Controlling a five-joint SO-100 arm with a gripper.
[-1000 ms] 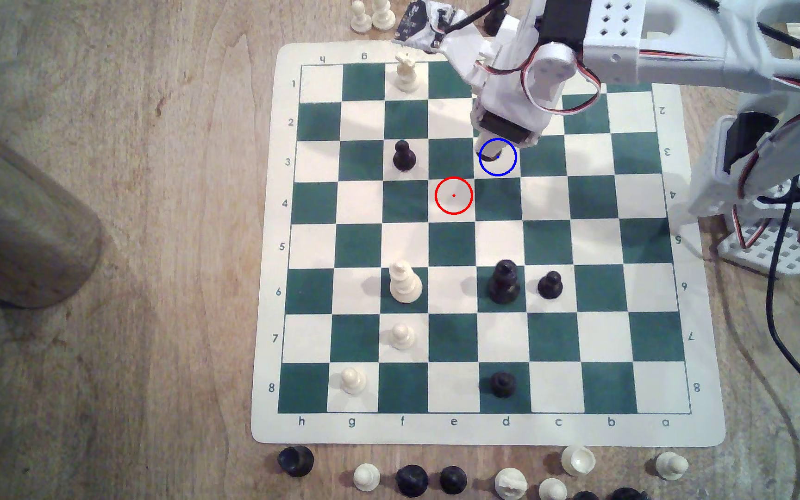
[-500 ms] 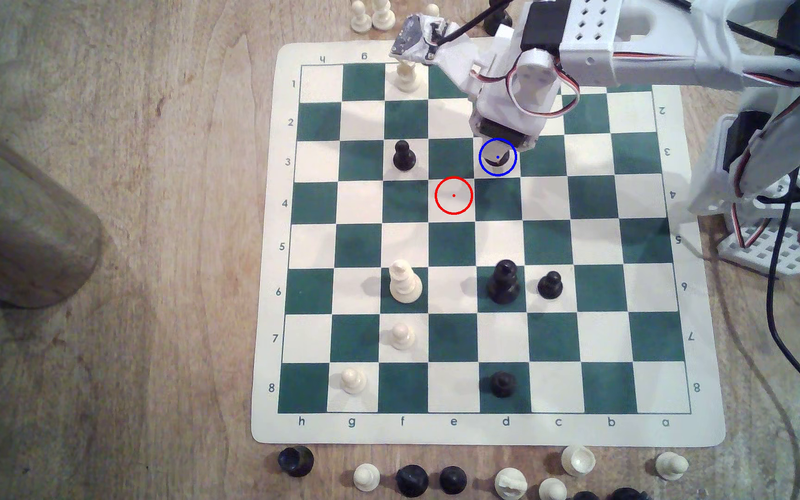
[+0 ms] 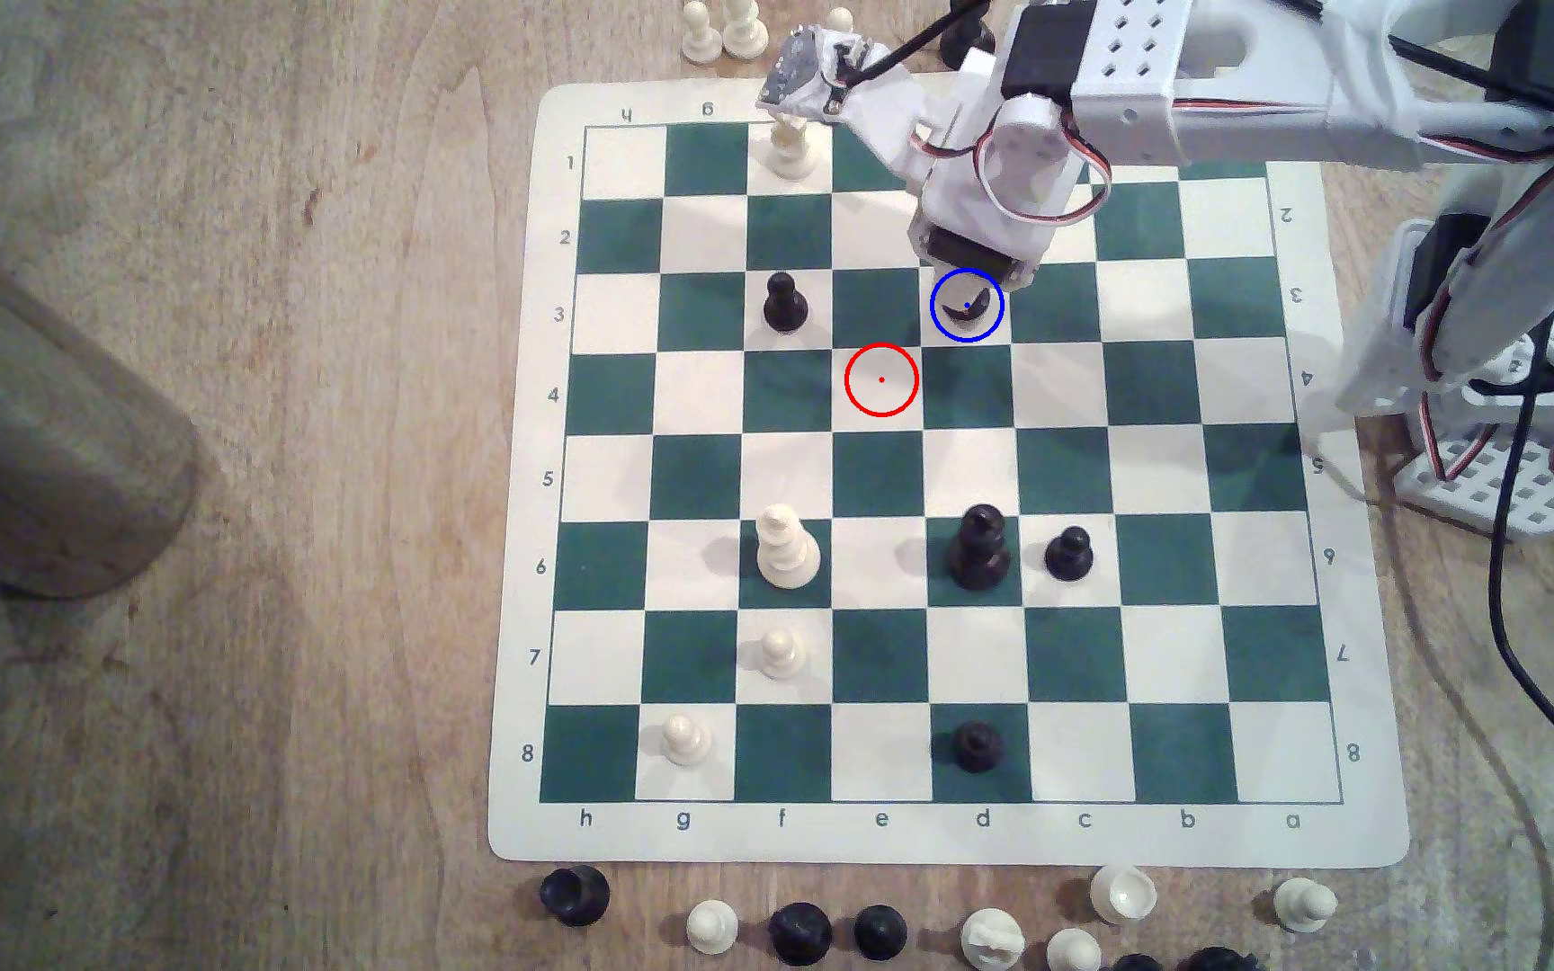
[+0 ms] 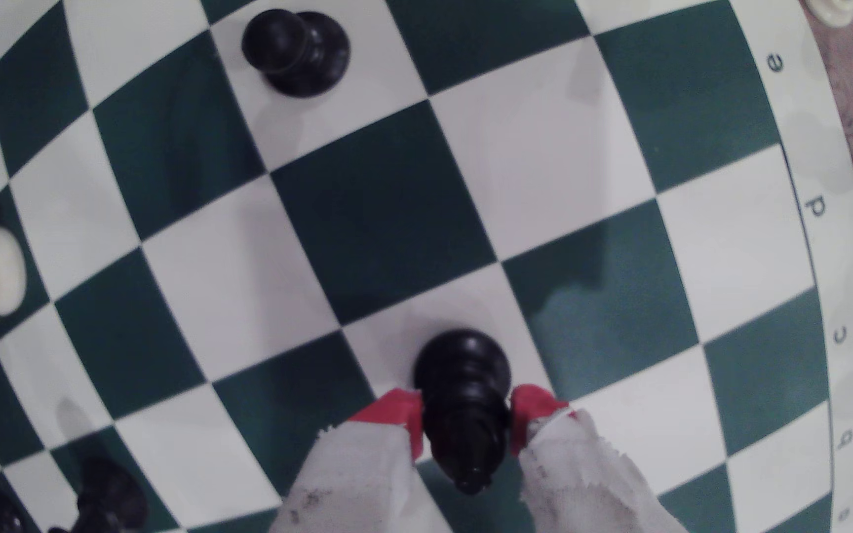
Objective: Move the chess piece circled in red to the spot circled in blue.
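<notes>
The chess piece [image 3: 965, 316], a black tapering piece with a wide round base, stands inside the blue ring of the spot [image 3: 988, 322], a cream square in row 3. My gripper [image 3: 974, 271] hangs right over it. In the wrist view the red-tipped fingers [image 4: 399, 410] press both sides of the chess piece [image 4: 463, 389], with my gripper [image 4: 465, 407] shut on its upper body. Its base rests on the cream square. The red-ringed cream square [image 3: 881, 380] holds nothing.
A black pawn [image 3: 784, 303] stands two squares toward the exterior view's left, and a white piece [image 3: 789, 145] sits in row 1. A tall black piece [image 3: 979, 551] and a pawn [image 3: 1068, 554] stand in row 6. Captured pieces line the board's near edge [image 3: 941, 845]. A brown cylinder [image 3: 35, 448] lies far left.
The wrist and arm have come down toward the board, and more of the black base shows inside the blue ring. Nothing else on the board has moved.
</notes>
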